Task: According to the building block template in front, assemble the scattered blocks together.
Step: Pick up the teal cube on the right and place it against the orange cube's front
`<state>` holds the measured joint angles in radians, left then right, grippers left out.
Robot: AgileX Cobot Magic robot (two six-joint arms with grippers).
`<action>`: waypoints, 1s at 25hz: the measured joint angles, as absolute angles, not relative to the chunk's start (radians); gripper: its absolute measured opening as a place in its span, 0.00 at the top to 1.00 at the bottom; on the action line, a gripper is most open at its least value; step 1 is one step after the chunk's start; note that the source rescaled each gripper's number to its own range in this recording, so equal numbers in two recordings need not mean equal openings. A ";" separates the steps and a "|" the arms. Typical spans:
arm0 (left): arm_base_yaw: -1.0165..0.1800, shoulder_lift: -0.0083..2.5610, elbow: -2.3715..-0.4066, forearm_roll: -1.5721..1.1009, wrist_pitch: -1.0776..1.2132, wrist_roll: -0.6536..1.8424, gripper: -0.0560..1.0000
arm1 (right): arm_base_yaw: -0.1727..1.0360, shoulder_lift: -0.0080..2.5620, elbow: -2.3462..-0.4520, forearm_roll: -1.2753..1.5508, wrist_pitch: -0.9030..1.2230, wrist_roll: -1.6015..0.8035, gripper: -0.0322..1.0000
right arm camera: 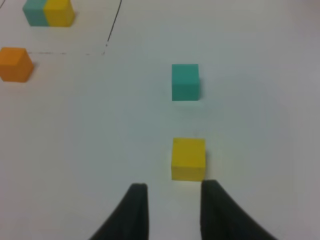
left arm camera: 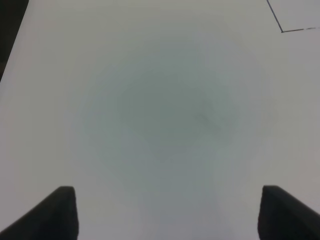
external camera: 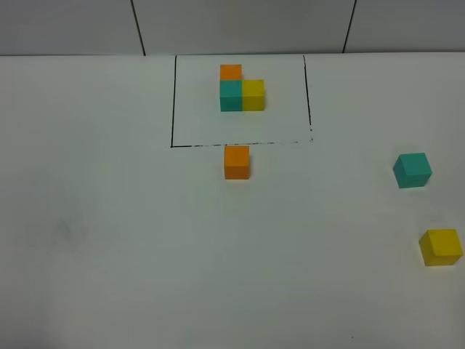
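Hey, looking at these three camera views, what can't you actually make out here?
- Exterior high view: both arms lie outside the picture, so neither one shows.
- Left wrist view: the left gripper is cut off by the picture edge, with only its fingertips showing. The image is blurred, and only a corner of the black frame is visible.
- Right wrist view: the building block template is cut off by the edge, hiding its orange cube. The right gripper shows fingertips only.

High overview, low right wrist: shared yellow cube (external camera: 440,246)
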<state>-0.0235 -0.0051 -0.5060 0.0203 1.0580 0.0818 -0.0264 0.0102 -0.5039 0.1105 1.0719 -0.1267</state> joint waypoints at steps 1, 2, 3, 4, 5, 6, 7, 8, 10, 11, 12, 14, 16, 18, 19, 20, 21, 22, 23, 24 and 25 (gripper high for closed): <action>-0.023 -0.005 -0.506 0.020 1.058 0.082 0.18 | -0.026 0.010 -0.504 0.110 1.072 -0.127 0.97; -0.023 -0.005 -0.506 0.020 1.058 0.082 0.18 | -0.026 0.010 -0.504 0.110 1.072 -0.127 0.97; -0.023 -0.005 -0.506 0.020 1.058 0.082 0.18 | -0.026 0.010 -0.504 0.110 1.072 -0.127 0.97; -0.023 -0.005 -0.506 0.020 1.058 0.082 0.18 | -0.026 0.010 -0.504 0.110 1.072 -0.127 0.97; -0.023 -0.005 -0.506 0.020 1.058 0.082 0.18 | -0.026 0.010 -0.504 0.110 1.072 -0.127 0.97; -0.023 -0.005 -0.506 0.020 1.058 0.082 0.18 | -0.026 0.010 -0.504 0.110 1.072 -0.127 0.97; -0.023 -0.005 -0.506 0.020 1.058 0.082 0.18 | -0.026 0.010 -0.504 0.110 1.072 -0.127 0.97; -0.023 -0.005 -0.506 0.020 1.058 0.081 0.18 | -0.026 0.010 -0.504 0.110 1.072 -0.127 0.97; -0.023 -0.005 -0.506 0.020 1.058 0.081 0.18 | -0.026 0.010 -0.504 0.114 1.072 -0.127 0.97; -0.023 -0.005 -0.506 0.020 1.059 0.081 0.18 | -0.026 0.010 -0.504 0.121 1.072 -0.127 0.97; -0.023 -0.005 -0.506 0.020 1.059 0.081 0.18 | -0.026 0.010 -0.504 0.127 1.071 -0.127 0.97; -0.023 -0.005 -0.506 0.020 1.059 0.081 0.18 | -0.026 0.010 -0.504 0.137 1.071 -0.127 0.97; -0.023 -0.005 -0.506 0.020 1.059 0.081 0.18 | -0.026 0.010 -0.504 0.137 1.068 -0.127 0.96; -0.023 -0.005 -0.506 0.020 1.059 0.081 0.18 | -0.026 0.028 -0.504 0.137 1.067 -0.127 0.93; -0.023 -0.005 -0.506 0.020 1.059 0.081 0.18 | -0.026 0.053 -0.504 0.137 1.066 -0.127 0.88; -0.023 -0.005 -0.506 0.020 1.059 0.081 0.18 | -0.026 0.083 -0.506 0.138 1.062 -0.127 0.83; -0.023 -0.005 -0.506 0.020 1.059 0.081 0.18 | -0.026 0.128 -0.510 0.139 1.052 -0.127 0.74; -0.023 -0.005 -0.506 0.020 1.059 0.081 0.18 | -0.026 0.184 -0.516 0.140 1.038 -0.127 0.64; -0.023 -0.005 -0.506 0.020 1.059 0.081 0.18 | -0.026 0.248 -0.524 0.141 1.014 -0.126 0.51; -0.023 -0.005 -0.506 0.020 1.059 0.081 0.18 | -0.026 0.308 -0.529 0.143 0.979 -0.126 0.39; -0.023 -0.005 -0.506 0.020 1.060 0.081 0.18 | -0.026 0.387 -0.537 0.143 0.939 -0.126 0.25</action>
